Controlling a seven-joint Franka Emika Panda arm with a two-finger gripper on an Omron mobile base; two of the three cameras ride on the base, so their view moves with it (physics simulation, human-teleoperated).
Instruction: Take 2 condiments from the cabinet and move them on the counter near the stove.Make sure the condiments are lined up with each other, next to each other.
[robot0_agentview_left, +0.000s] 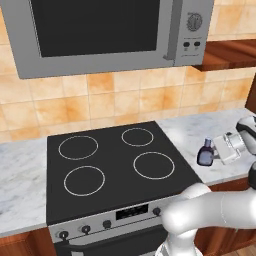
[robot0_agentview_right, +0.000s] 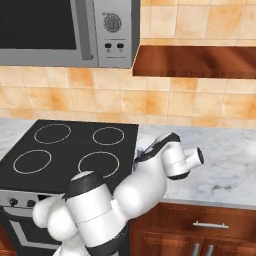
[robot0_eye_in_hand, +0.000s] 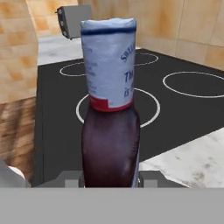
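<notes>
Seen from the left base view: first condiment being set down, the dark bulbous bottle clamped in the hand, low over the white veined marble surface, just beside the glossy black glass stove with its thin white rings. From the right base view: hand largely hidden behind the white wrist, close to the stove's right edge; reddish-brown cabinet above, vertical grain. From the hand view: nearly closed fingertips pinching the glassy brown belly of the bottle, pale label and blue cap ahead of them, stove beyond. Next, probably: lower until the base rests, release, then back to the cabinet for the second condiment.
</notes>
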